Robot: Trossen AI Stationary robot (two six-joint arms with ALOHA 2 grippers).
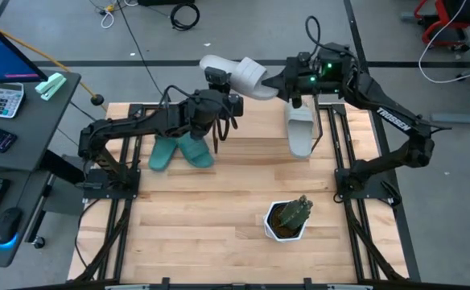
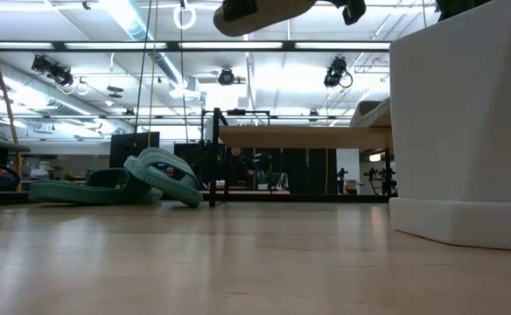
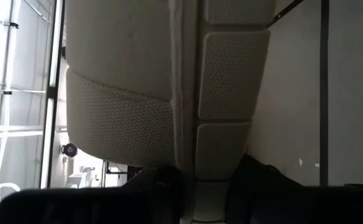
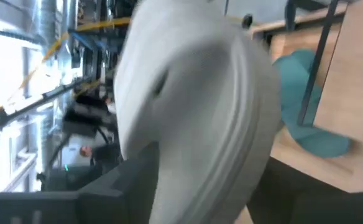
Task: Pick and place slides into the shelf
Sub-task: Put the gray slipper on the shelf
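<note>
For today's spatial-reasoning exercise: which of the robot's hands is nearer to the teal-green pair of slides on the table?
Left. The left hand is just behind the teal-green slides, up at the raised grey slide. The right hand is farther off, on that slide's other side.

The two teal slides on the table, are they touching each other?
Touching. In the low view, one teal slide leans tilted against the other teal slide lying flat; the high view shows them meeting at one end.

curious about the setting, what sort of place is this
Probably a robotics lab or workshop in an industrial hall. A slatted wooden table carries two arms. Beside it is a desk with a calculator and a mouse. Behind are ceiling lights, exposed beams and floor cables.
</note>
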